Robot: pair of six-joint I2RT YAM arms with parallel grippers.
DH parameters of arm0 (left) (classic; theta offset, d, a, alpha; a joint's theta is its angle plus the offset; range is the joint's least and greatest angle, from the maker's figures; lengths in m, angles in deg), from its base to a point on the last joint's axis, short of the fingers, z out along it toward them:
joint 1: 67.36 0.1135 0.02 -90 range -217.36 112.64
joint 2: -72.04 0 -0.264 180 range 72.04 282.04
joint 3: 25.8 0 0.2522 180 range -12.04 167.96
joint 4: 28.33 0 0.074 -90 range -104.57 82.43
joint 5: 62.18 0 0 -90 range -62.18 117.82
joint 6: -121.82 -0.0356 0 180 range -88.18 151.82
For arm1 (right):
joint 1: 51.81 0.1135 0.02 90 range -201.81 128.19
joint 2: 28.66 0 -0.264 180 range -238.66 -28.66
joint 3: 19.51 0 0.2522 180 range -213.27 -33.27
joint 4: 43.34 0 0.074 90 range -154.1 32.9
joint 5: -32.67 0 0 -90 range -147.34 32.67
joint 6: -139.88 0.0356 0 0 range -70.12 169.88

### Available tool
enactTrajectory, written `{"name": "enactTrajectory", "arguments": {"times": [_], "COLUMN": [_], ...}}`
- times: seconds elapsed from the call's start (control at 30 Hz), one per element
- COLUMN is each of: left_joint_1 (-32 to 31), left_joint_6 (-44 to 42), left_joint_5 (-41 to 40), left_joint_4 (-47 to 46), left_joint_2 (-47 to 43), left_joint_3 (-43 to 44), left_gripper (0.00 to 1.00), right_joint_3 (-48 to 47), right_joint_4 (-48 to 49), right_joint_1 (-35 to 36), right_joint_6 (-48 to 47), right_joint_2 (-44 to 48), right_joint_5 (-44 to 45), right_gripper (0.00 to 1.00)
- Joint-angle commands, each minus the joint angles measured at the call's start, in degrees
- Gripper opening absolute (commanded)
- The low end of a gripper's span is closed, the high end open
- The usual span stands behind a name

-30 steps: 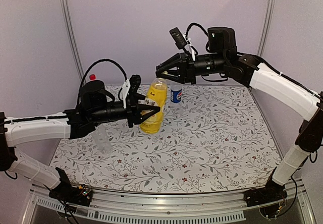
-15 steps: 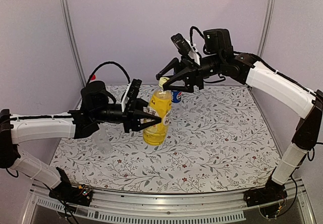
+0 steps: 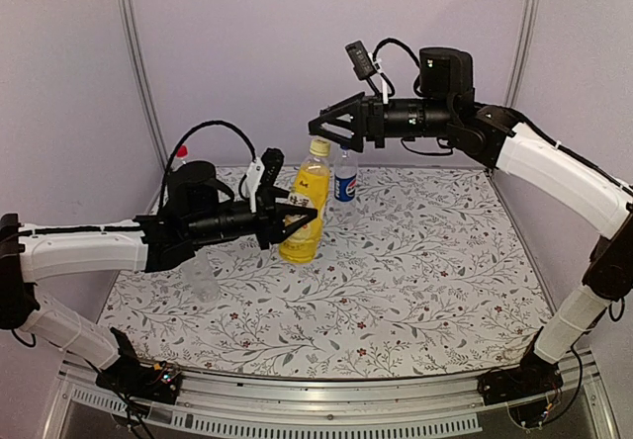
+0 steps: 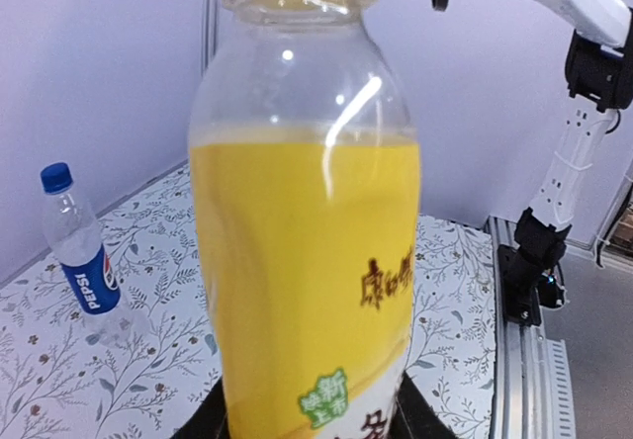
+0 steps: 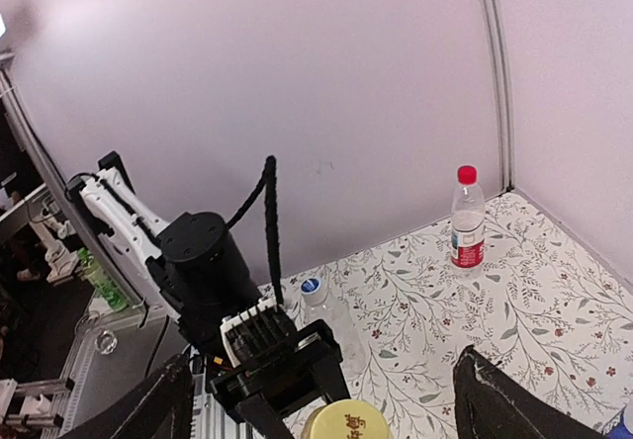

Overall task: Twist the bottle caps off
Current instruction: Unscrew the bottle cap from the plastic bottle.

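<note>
Left claw (image 3: 297,219) pinches the plastic bottle of yellow liquid (image 3: 305,207) low on its body. The bottle tilts slightly; cannot tell whether its base touches the floral-patterned table cover (image 3: 425,261). Its yellow screw cap (image 3: 318,147) is on. Right claw (image 3: 318,130) is spread wide just over that cap, with a gap on both sides in the right wrist view. The clear bottle with blue label and blue cap (image 3: 345,180) stands just past the left claw's tips, below the right claw. The clear bottle with red cap and red-white label (image 5: 466,223) stands upright, well behind the left claw. The plain clear bottle (image 3: 203,276) is under the left forearm.
</note>
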Motion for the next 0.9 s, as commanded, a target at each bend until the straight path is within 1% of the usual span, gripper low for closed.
{"name": "enactTrajectory", "arguments": {"times": [0.0,0.1,0.27,0.53,0.63,0.87], "left_joint_1": [-2.9,-4.1,-4.8,-5.0,-5.0,-5.2], "left_joint_6": [-1.7,-3.1,-4.1,-4.7,-4.7,-4.9], "left_joint_5": [-15.1,-19.2,-22.1,-24.5,-24.6,-24.8], "left_joint_4": [4.9,5.2,5.6,6.2,6.3,6.3], "left_joint_2": [-1.9,-2.4,-2.8,-2.8,-2.9,-2.9], "left_joint_3": [3.2,3.1,3.1,3.4,3.3,3.2], "left_gripper": [0.21,0.21,0.21,0.21,0.21,0.21], "right_joint_3": [1.1,0.8,-0.2,-0.4,-0.3,0.2], "right_joint_4": [3.5,2.5,1.1,0.8,0.7,1.3], "right_joint_1": [1.3,2.5,3.7,5.1,5.2,5.3], "right_joint_6": [10.8,11.0,11.8,10.8,10.7,10.3], "right_joint_2": [2.4,1.2,-1.5,-3.8,-4.1,-3.9], "right_joint_5": [20.7,26.1,26.0,22.2,21.9,21.1], "right_gripper": [0.89,0.88,0.86,0.75,0.68,0.44]}}
